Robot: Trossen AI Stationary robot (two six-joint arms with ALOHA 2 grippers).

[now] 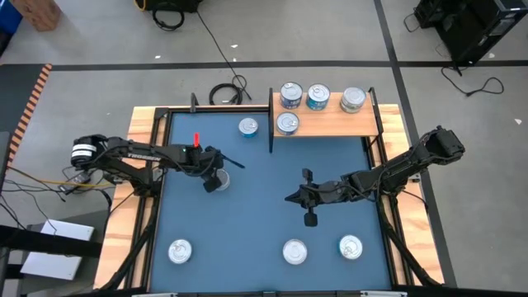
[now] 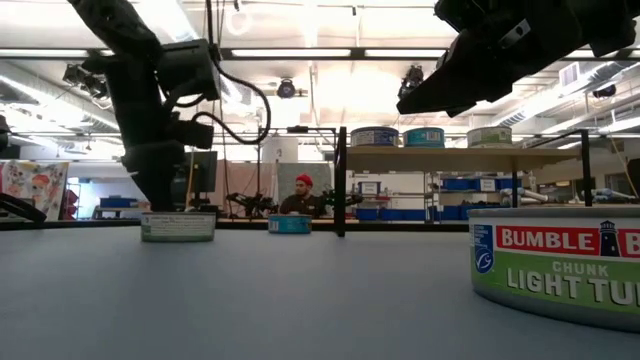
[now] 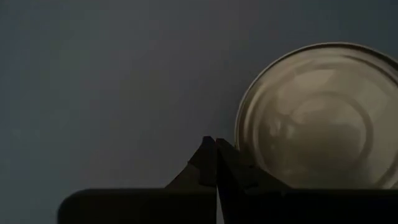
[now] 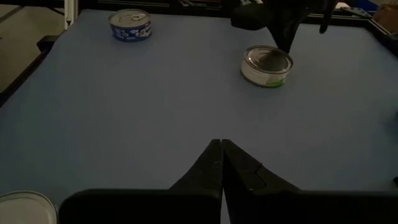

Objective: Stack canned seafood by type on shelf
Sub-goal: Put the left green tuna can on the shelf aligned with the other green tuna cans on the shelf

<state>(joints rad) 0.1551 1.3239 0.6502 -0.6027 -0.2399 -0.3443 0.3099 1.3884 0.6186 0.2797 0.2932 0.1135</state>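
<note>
Nine tins show in the high view. Four sit on the one shelf (image 1: 330, 124) at upper right: three in a back row (image 1: 290, 95), (image 1: 318, 96), (image 1: 353, 100), and one in front (image 1: 287, 123). Five lie on the single blue mat (image 1: 264, 198): one at upper centre (image 1: 248, 127), one at centre left (image 1: 216, 181), and three along the bottom (image 1: 180, 251), (image 1: 295, 251), (image 1: 351, 246). Two arms reach in, one from each side.

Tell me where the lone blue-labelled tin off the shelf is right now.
In the high view, the blue-labelled tin sits on the blue mat near its far edge, just left of the shelf, beyond the left gripper.
</note>
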